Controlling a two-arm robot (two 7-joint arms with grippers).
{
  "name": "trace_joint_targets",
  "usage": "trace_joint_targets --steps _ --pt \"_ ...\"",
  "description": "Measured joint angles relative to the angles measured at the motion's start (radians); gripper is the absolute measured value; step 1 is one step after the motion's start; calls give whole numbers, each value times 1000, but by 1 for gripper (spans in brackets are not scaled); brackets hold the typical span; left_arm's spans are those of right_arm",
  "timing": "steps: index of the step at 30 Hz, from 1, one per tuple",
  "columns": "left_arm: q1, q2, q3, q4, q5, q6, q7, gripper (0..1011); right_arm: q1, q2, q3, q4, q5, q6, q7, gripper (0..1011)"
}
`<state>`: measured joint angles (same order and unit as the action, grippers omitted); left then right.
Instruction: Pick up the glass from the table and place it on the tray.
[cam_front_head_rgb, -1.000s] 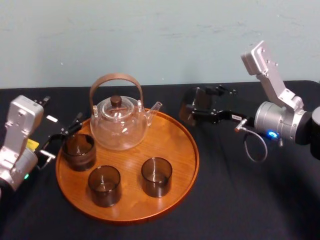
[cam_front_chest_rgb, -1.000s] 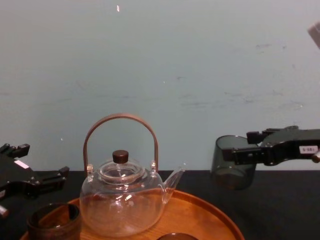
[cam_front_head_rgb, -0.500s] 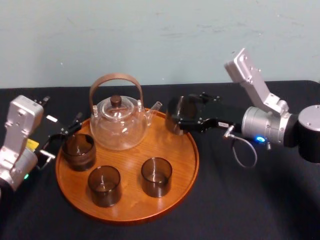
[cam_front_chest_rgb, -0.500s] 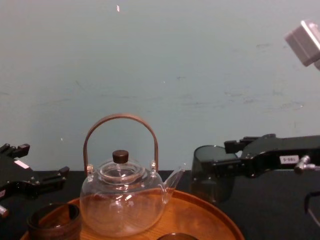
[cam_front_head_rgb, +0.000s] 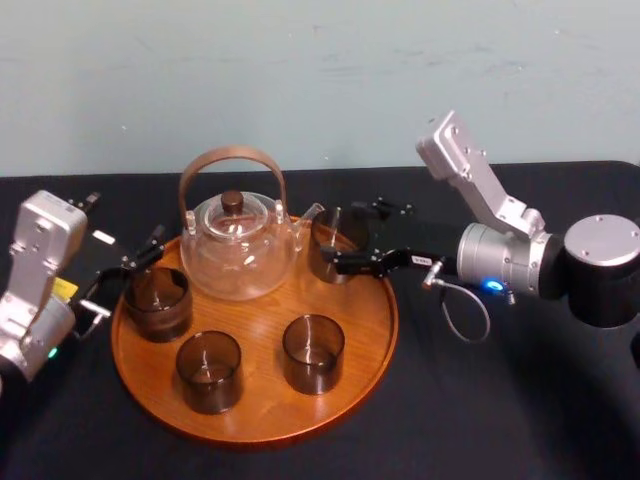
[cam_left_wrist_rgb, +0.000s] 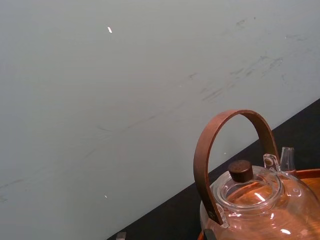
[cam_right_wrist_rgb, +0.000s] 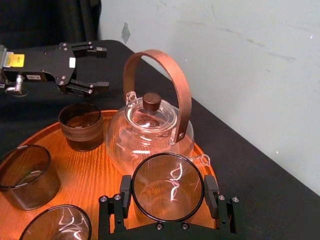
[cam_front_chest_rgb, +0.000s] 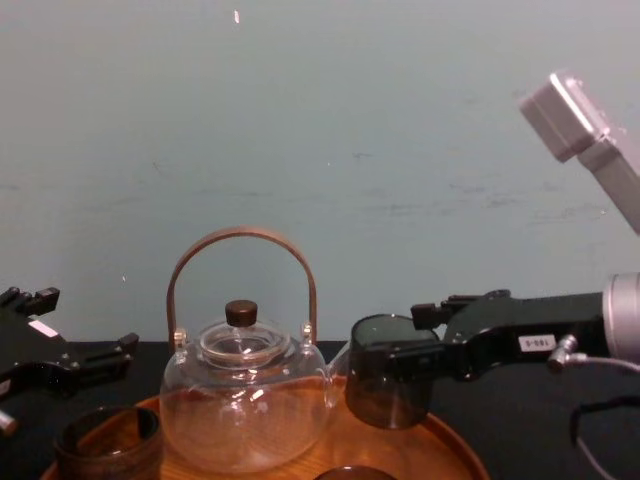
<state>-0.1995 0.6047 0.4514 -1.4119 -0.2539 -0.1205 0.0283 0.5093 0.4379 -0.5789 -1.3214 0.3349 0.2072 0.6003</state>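
**Placement phase, glass over tray.** My right gripper (cam_front_head_rgb: 338, 238) reaches in from the tray's right edge. Its jaws are closed on the wall of the smoked glass (cam_right_wrist_rgb: 167, 186), one finger on either side just below the rim. This keeps the glass upright with its mouth open to the wrist camera.

The glass hangs over the far right part of the round wooden tray (cam_front_head_rgb: 255, 335), inside the rim and just beside the spout of the glass teapot (cam_front_head_rgb: 238, 245). From the chest view I cannot tell whether its base touches the wood or sits slightly clear of it.

I judge this spot is chosen because it is the one open patch on the tray. Three more smoked glasses are already there:

- one at the left edge (cam_front_head_rgb: 157, 302)
- two toward the near edge (cam_front_head_rgb: 209, 370) (cam_front_head_rgb: 313, 352)

The teapot fills the far middle. The side grip lets the fingers open outward without sweeping the spout, though the gap to the spout is small and is the thing I would watch.

My left gripper (cam_right_wrist_rgb: 102, 67) is parked over the black table (cam_front_head_rgb: 500, 400) off the tray's left edge. Its jaws are spread with nothing between them, near the left-edge glass but apart from it.

What remains, as I judge it, is to lower the glass, let it go and draw the arm back.
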Motion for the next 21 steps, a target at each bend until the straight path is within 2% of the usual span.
trace_joint_targets --steps 10,21 --pt "0 0 0 0 0 0 0 1001 17 -21 -20 54 -18 -14 0 890" --pt "0 0 0 0 0 0 0 1001 21 -30 -24 91 -37 -17 -7 890"
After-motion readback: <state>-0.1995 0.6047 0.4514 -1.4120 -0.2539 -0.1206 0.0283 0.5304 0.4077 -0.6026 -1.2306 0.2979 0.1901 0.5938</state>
